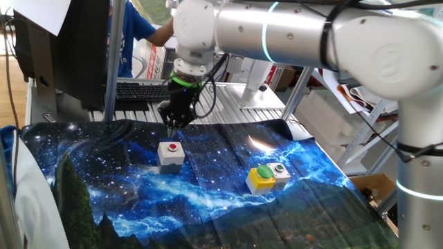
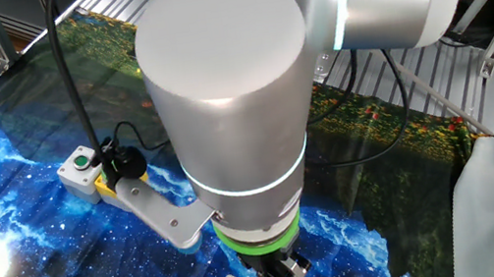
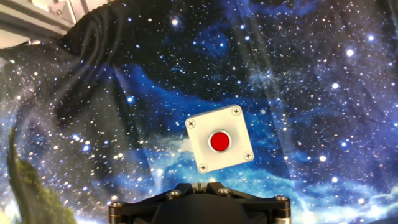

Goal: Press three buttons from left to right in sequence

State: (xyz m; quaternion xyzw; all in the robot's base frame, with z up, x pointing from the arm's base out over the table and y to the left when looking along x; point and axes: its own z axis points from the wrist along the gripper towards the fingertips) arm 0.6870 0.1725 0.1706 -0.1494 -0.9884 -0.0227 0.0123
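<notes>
The claw hangs just above and behind the grey box with the red button, whether spread or pressed together I cannot tell, so I think the first press comes next, then the yellow box to its right.

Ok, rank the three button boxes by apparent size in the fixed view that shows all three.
1. Red-button box, though it sits farther from the camera than the others.
2. Yellow box.
3. Small grey box, partly hidden behind the yellow one.
</notes>
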